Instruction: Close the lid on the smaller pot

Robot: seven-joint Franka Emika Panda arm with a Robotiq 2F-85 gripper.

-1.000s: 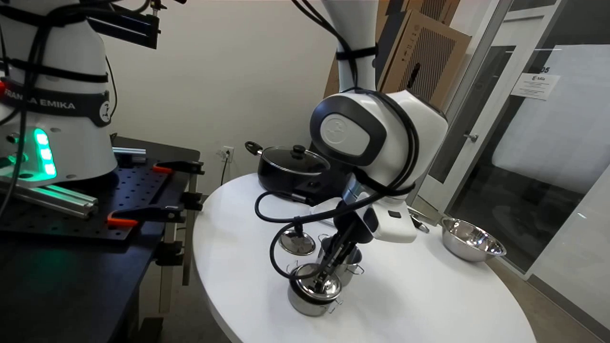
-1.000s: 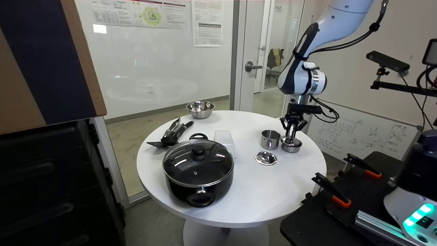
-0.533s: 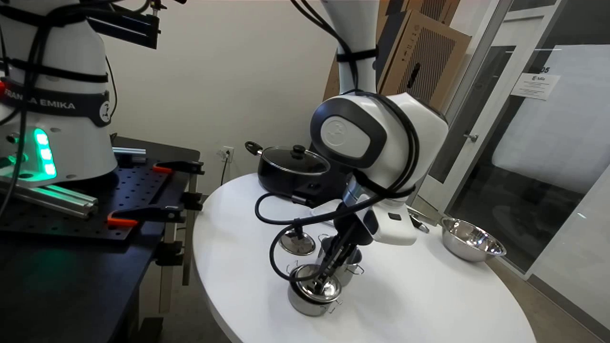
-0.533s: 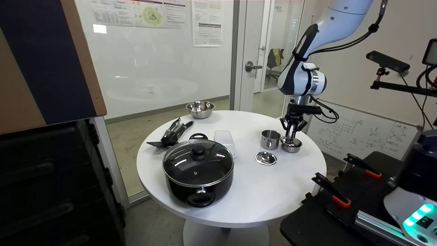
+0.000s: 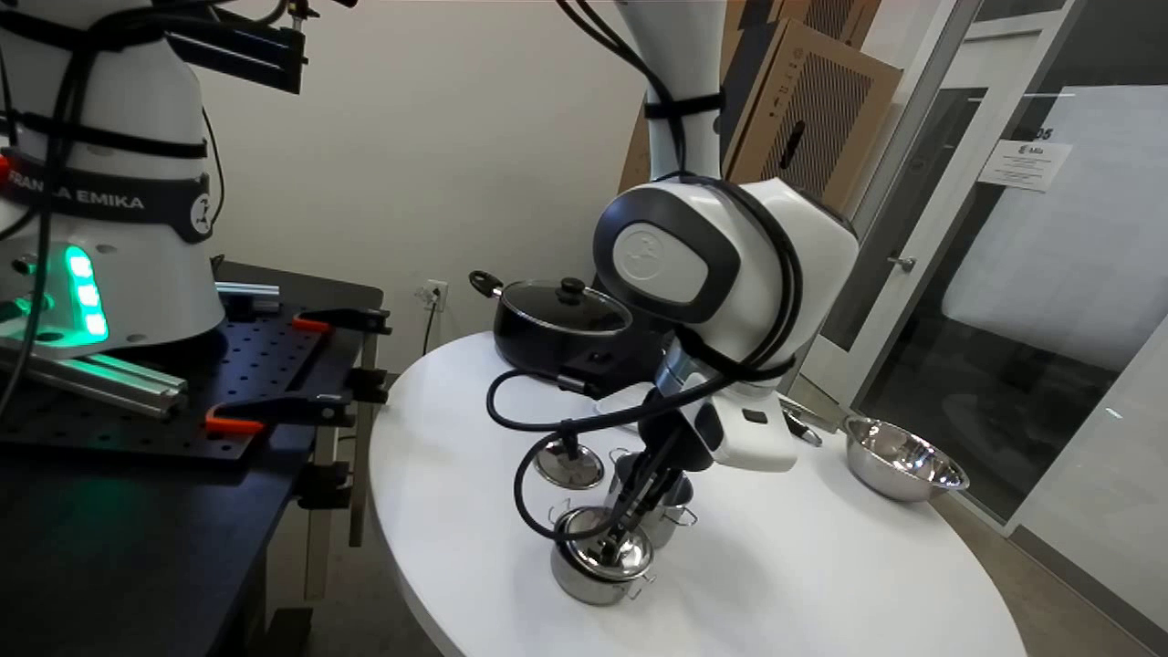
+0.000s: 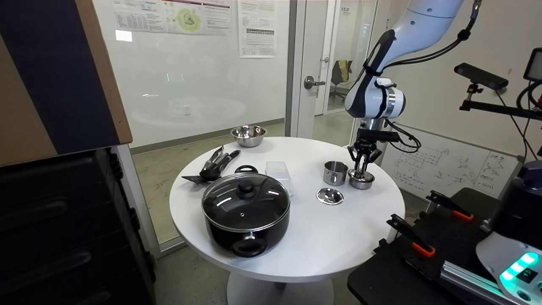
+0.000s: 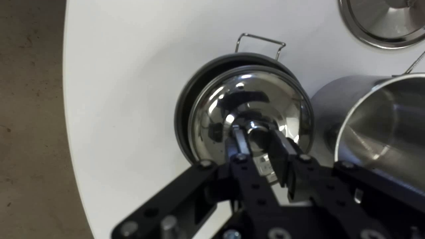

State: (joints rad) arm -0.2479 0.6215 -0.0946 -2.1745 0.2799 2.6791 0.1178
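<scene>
My gripper (image 7: pixel 254 129) points down with its fingers (image 7: pixel 239 141) on both sides of the knob of the round shiny steel lid (image 7: pixel 212 146), shut on it. The lid lies over the mouth of the smaller pot (image 7: pixel 181 114), off-centre, and a dark crescent of the pot's opening shows at the upper left in the wrist view. In both exterior views the lid (image 5: pixel 636 557) (image 6: pixel 369 176) sits at the rim of the low steel pot (image 5: pixel 582 586) (image 6: pixel 361 185). I cannot tell whether it rests fully on the rim. The fingers partly hide the knob.
The taller steel cup (image 7: pixel 348 99) stands right beside the pot. A smaller steel disc (image 6: pixel 330 195) lies near it on the round white table (image 6: pixel 313 237). The big black pot (image 6: pixel 245 212), a clear box (image 6: pixel 278 171), utensils (image 6: pixel 214 165) and a steel bowl (image 6: pixel 249 137) stand farther off.
My gripper and the lid have stayed still over the pot. The hold on the knob looks the same, and the pot and other things have not moved.
</scene>
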